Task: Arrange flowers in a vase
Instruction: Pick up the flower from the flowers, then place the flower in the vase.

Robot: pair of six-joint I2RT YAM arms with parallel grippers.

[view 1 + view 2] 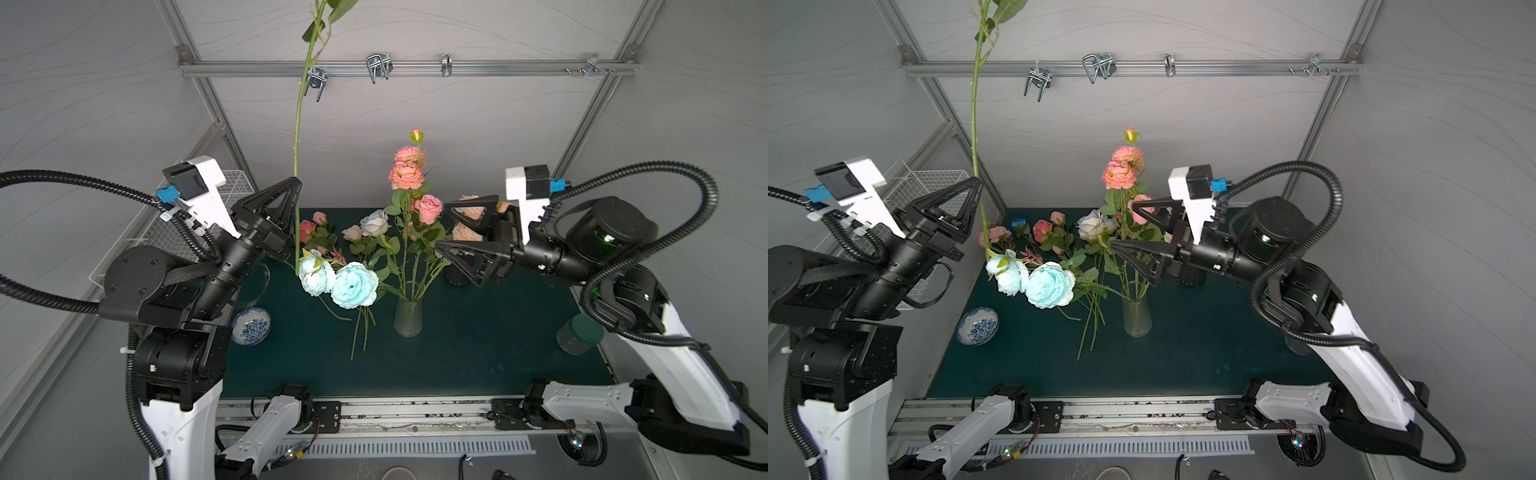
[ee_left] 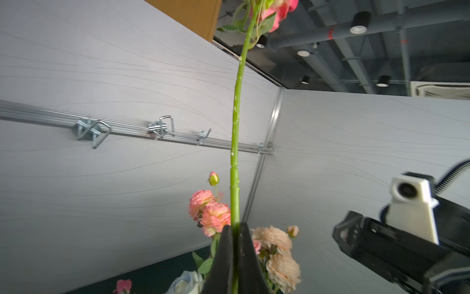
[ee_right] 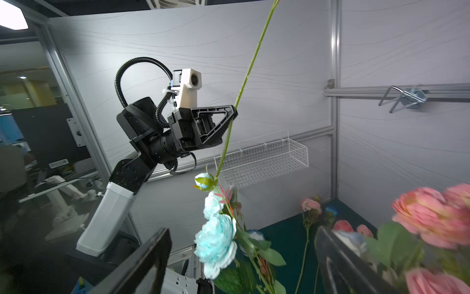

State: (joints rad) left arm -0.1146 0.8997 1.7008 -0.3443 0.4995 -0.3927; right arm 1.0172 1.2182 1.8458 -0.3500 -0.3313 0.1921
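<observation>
**Two hands raised, one long stem clamped in the left**

The left hand [image 1: 294,193] is closed tight on a long green stem [image 1: 297,137]. It grips the stem low down, so most of it rises above the fingertips and runs out of the top of both top views. In the left wrist view the stem stands pinched between the two black fingers [image 2: 221,259]. Its pink bloom [image 2: 279,10] is at the very top, partly cut off. The stem's lower end hangs just beside a pale blue bud [image 3: 203,179].

The right hand [image 1: 441,224] is held above the counter [image 1: 478,357] with its jaws wide apart, gripping nothing. It sits just to the right of the flowers in the glass vase [image 1: 408,318]. The vase stands upright near the middle of the counter and holds several stems, topped by peach-pink blooms [image 1: 406,174] and a pink rose [image 1: 430,208].

Left of the vase more flowers lie in a loose heap: two large pale blue blooms [image 1: 354,284], a white rose [image 1: 375,222] and small pink roses [image 1: 307,230]. A deep blue rose [image 1: 1017,221] shows at the back. Peach blooms [image 1: 467,232] sit behind the right hand, above a dark pot [image 1: 457,276]. A blue-and-white bowl [image 1: 250,326] stands at the counter's left edge and a green-lidded jar [image 1: 579,334] at its right.
</observation>
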